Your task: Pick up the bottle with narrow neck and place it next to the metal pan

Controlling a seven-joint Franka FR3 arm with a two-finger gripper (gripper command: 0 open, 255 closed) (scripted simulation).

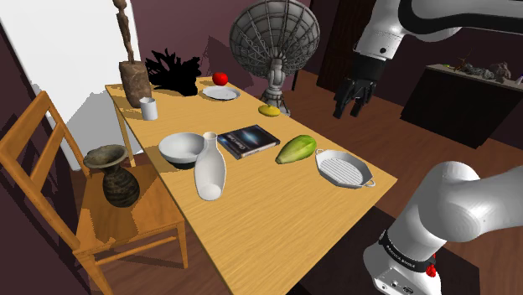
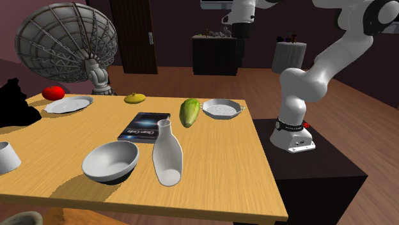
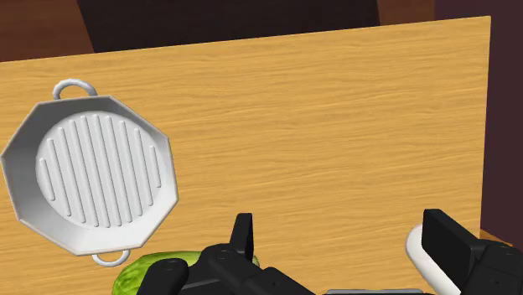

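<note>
Gripper (image 1: 349,106) hangs high above the table (image 1: 277,209), fingers spread and empty, while the bottle (image 1: 210,168) stands upright, neck up, just beside the bowl (image 1: 182,149), well apart from the gripper, down and left of it in the shoulder view, with the pan (image 1: 344,169) nearer.

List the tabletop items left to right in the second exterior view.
cup → red fruit → bowl → white bottle → green fruit → ridged pan. Plate, yellow fruit and book are left out.
</note>
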